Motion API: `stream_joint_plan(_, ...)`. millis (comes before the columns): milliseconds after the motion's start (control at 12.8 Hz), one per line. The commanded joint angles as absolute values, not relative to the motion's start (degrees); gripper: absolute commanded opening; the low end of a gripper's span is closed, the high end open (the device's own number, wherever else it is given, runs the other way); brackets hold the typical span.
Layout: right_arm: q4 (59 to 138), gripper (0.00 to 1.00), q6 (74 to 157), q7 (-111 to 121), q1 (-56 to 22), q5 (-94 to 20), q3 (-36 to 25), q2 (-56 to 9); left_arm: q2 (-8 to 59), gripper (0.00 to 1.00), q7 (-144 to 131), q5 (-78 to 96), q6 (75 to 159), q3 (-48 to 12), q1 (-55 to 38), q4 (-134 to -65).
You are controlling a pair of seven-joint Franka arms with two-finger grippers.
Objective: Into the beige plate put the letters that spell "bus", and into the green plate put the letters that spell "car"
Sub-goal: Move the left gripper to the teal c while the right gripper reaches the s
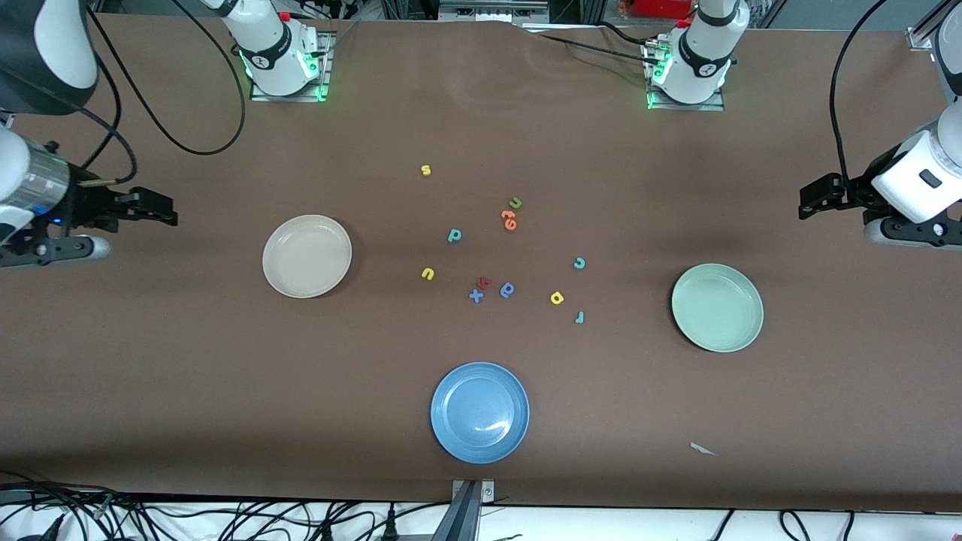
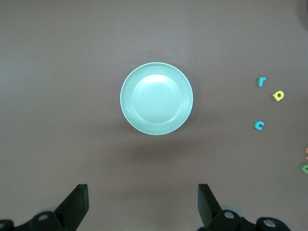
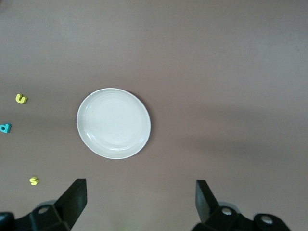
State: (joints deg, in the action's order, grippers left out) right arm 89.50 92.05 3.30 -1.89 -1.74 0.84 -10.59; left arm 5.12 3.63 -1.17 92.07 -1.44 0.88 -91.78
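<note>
In the front view, the round blue plate (image 1: pixel 479 412) lies nearest the camera, unneeded. Farther off, the small foam letters for "bus" (image 1: pixel 428 273) and "car" (image 1: pixel 557 297) lie loose between the round cream-beige plate (image 1: pixel 307 255) and the round mint-green plate (image 1: pixel 717 306), both empty.

The left wrist view shows the left gripper (image 2: pixel 142 204) high, fingers apart, looking down on its plate.

The right wrist view shows the right gripper (image 3: pixel 140 201) likewise, gaping, holding nothing.

Bright, even overhead light; soft shadows, faint glare on blue plate (image 1: pixel 479 412).
</note>
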Motion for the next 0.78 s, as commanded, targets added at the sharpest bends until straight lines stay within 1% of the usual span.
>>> stream_joint_plan(0,94.38,1.0,95.87,-4.01,-1.32,-2.11,5.08,-8.71,6.15,1.0,0.89,-0.26,92.02,-1.67,0.79,-90.62)
stream_joint_plan(156,100.34,1.0,101.22,-10.17,-1.23,-2.11,8.42,-6.69,9.65,1.0,-2.54,0.26,92.02,-1.84,0.18,-90.62)
stream_joint_plan(390,108.34,1.0,109.4,-20.17,-1.23,-2.02,15.62,-5.72,14.57,1.0,-3.51,0.44,92.54,-2.46,-3.76,-90.62)
stream_joint_plan(546,111.87,1.0,114.76,-27.65,-1.23,-2.02,20.11,-5.71,18.96,1.0,-7.1,1.83,98.4,-2.55,-7.45,-91.31)
stream_joint_plan(702,115.65,1.0,120.03,-32.76,-1.32,-2.02,24.15,-5.89,21.87,1.0,-10.8,5.35,102.9,-2.64,-10.09,-91.67)
